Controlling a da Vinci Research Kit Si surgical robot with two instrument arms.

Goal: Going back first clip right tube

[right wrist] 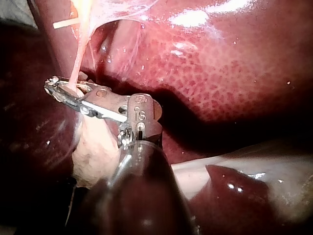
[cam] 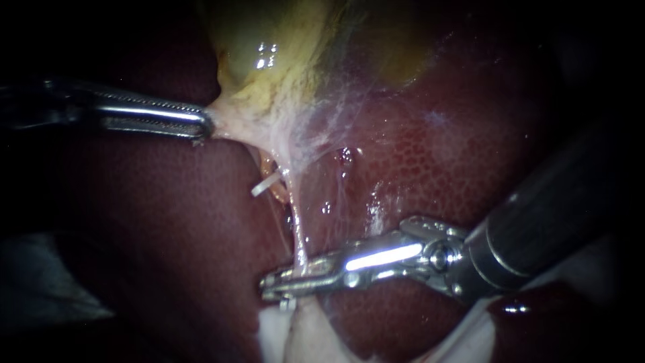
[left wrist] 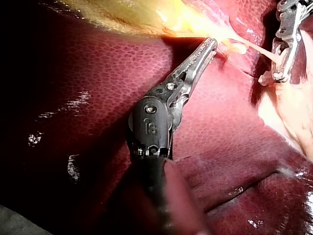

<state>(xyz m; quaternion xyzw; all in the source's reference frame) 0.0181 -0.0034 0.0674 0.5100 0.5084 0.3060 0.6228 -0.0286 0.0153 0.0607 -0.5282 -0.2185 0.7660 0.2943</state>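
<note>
Endoscope view showed the right instrument [cam: 282, 284] parked low down across the thin pale tube [cam: 297, 235]. Its jaws were pinched together with the tube running between them, so I'd call it clamped on the tube rather than let go. That tube ran down from the neck of the gallbladder [cam: 269, 67], just right of a white clip [cam: 267, 183] sitting higher up near the neck. What that clip was actually fastened to, I couldn't make out.

A small white piece [cam: 287, 304] poked out right under the jaws, against the tube. It looked to me like the end of a clip, though it was too small to be sure. The left instrument [cam: 201, 126] was closed on the edge of the gallbladder neck, holding it out to the side with the tube taut over the liver [cam: 437, 154]. Right wrist view agreed: the tube dropped straight into the closed tip.

My read on progress: the clip looked seated, but the backing-out part hadn't started. Left to do: open up, slide off without dragging the tube, and pull the shaft clear.
</note>
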